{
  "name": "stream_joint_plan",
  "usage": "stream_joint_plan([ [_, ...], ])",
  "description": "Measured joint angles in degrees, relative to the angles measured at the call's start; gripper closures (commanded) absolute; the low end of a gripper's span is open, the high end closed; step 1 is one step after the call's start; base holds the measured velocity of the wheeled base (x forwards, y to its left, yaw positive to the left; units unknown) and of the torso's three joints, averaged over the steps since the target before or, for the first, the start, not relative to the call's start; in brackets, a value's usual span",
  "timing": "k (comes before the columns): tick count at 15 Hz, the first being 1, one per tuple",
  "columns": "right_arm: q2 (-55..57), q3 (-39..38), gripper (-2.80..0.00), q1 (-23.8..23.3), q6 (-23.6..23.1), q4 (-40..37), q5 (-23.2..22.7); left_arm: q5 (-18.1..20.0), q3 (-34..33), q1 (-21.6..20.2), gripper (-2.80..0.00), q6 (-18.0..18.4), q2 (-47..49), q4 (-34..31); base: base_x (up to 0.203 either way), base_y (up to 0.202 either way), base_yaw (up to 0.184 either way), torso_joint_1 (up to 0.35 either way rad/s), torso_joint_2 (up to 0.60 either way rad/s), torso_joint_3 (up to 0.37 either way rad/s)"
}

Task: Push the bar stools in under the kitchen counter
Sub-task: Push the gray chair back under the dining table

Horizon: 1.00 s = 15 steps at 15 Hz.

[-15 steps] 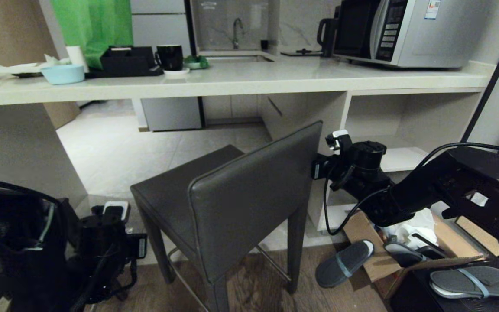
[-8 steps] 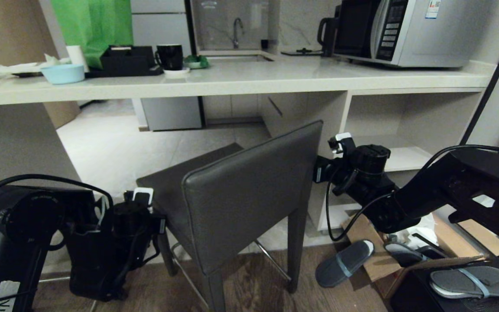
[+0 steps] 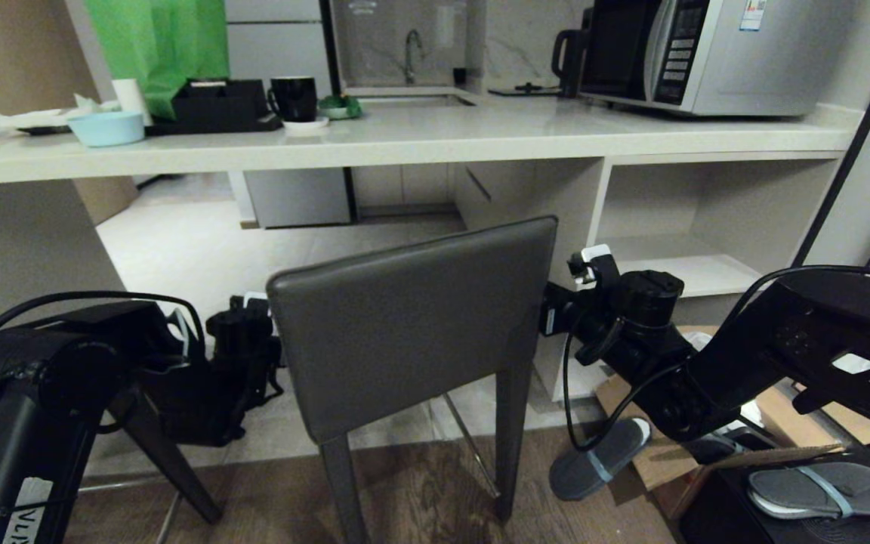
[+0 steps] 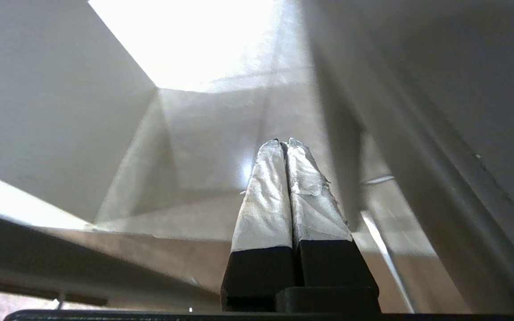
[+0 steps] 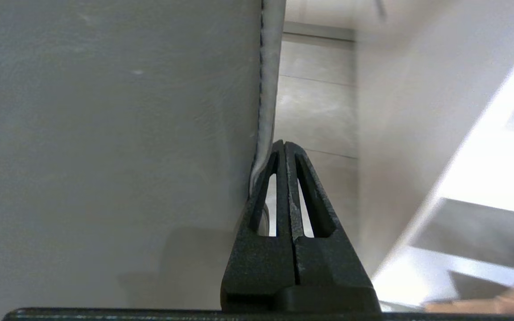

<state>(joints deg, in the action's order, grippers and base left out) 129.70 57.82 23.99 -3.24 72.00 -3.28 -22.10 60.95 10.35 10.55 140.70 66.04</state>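
A: Where does the bar stool stand?

B: On the floor in front of the kitchen counter's tabletop, its backrest turned toward the robot and at a clear angle to the counter edge. The seat faces the open knee space and is not yet under it. I can make out only this one stool for certain; a slanted dark leg low at the left may belong to a second, but I cannot tell.

A: And the claws?

B: Both are pinched fully together, holding nothing. The right claw lies against the backrest's right edge, its tips at the seam. The left claw is near the backrest's left edge, with its white-wrapped fingers pointing into the knee space; whether it touches the stool I cannot tell.

A: How will the stool handle?

B: I judge it stiff and fairly heavy: a rigid frame on tapered legs, with padded leather that gives a little and looks smooth enough for a tip to slide. Being tall, it could tip or pivot if pushed high or from one side only.

A: So where should it be taken?

B: By pressing rather than gripping, flat on the back of the backrest, evenly at both sides and low down. The slippers and cardboard box lie to its right, the microwave above on the tabletop.
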Motion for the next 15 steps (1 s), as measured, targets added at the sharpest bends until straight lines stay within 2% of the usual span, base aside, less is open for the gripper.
stream_joint_plan([
  [3,-2.6,-4.3,0.00,2.1,0.0,1.6,-0.3,0.9,9.0,0.2,0.00,0.8,2.0,-6.0,0.000,0.000,0.000,0.000,0.00,0.000],
  [12,-5.8,-11.3,0.00,5.8,0.0,6.3,-0.9,2.2,28.7,0.0,0.00,1.4,7.4,-17.6,0.000,0.000,0.000,0.000,0.00,0.000],
  [15,-6.6,-13.2,0.00,5.8,0.0,6.7,-0.9,2.2,30.2,0.0,0.00,0.9,7.6,-18.3,0.000,0.000,0.000,0.000,0.00,0.000],
])
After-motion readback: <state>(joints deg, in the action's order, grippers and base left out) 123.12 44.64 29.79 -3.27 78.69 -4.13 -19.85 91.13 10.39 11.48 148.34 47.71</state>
